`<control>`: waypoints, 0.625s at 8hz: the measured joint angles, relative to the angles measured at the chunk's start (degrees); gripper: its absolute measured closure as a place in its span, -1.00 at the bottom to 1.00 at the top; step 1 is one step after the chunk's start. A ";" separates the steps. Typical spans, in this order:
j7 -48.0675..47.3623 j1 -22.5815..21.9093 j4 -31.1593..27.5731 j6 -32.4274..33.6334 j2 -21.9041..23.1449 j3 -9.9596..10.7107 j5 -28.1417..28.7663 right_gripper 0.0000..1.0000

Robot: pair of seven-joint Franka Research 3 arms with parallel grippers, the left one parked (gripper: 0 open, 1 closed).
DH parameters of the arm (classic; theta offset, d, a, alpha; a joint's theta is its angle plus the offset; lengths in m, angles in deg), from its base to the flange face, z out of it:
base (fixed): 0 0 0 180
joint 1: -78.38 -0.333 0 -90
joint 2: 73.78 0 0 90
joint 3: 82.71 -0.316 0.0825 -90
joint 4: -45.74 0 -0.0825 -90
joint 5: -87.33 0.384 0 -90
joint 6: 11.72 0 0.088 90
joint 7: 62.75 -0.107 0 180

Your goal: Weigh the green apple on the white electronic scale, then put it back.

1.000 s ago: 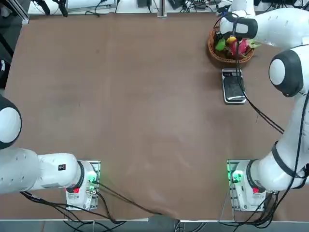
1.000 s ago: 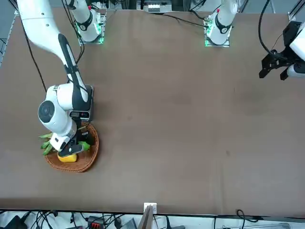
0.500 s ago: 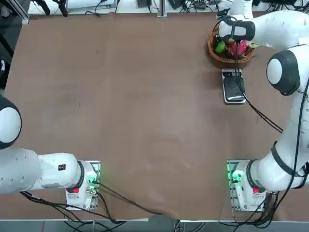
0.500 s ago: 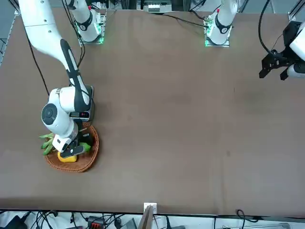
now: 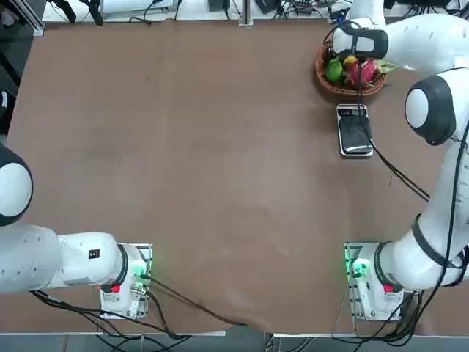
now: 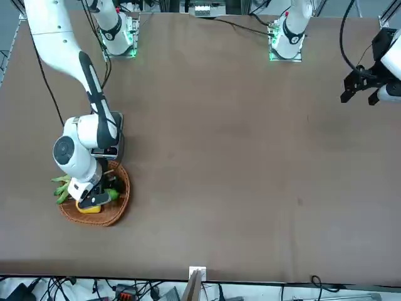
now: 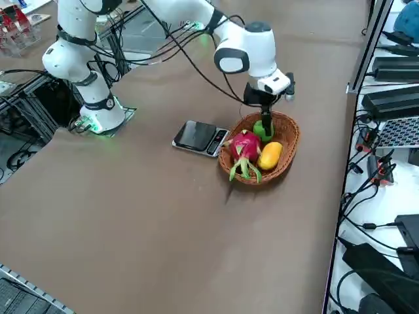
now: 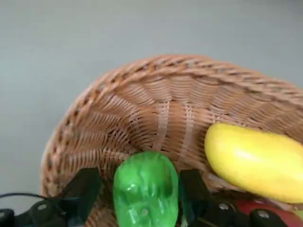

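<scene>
The right gripper (image 8: 142, 189) stands with its jaws spread, a finger on either side of the green apple (image 8: 145, 188) and no squeeze on it — the apple sits low in the wicker basket (image 8: 156, 101), beside the yellow fruit (image 8: 253, 158), so any withdrawal looks like straight up.

The right arm (image 5: 440, 44) is built of glossy white shells joined by dark grey rings; a black cable is run along it, and green lights are shown at its base (image 5: 359, 268).
</scene>
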 joint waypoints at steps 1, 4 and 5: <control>0.00 -0.02 0.44 2.42 1.86 0.00 0.00 -1.00; 0.00 -0.02 1.12 11.04 10.81 0.05 0.00 -1.00; -0.56 -0.02 1.23 14.62 14.12 0.07 0.00 -1.00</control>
